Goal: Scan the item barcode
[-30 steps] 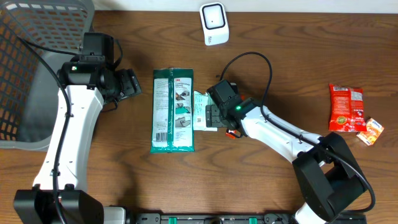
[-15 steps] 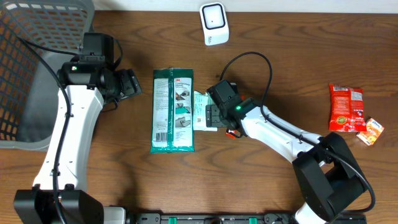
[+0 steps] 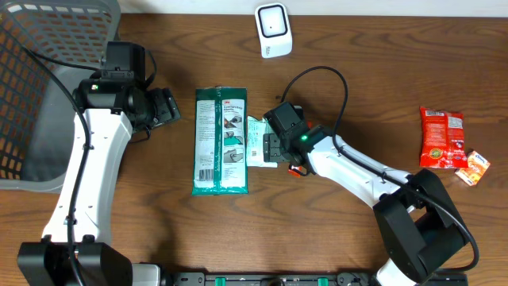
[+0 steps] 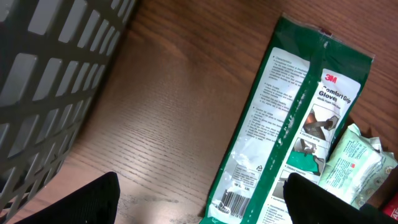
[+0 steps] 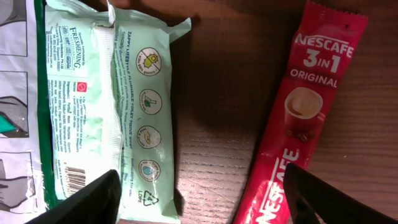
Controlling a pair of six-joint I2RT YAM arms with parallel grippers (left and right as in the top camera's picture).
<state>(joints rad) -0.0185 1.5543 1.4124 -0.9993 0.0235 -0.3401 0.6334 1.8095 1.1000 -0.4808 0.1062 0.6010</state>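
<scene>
Since my right claw hangs spread and empty just right of the pale green wipes pack, I'd shift left, drop, pinch its narrow width and keep the fingers off the barcode. The pack lies flat mid-counter against the green gloves pack, crinkly film printed with small icons. My left claw is spread too, holding nothing.

Place: you are looking at a mock shop checkout laid out on a robot test bench.
Checkout signs: a white barcode scanner stands at the far edge of the wooden table, and a grey mesh basket sits at the left.
Goods: a green glove pack, a wipes pack, a red snack pouch and a Nescafé stick, all retail-wrapped.
Robot signs: your left arm and right arm reach over the table.
</scene>
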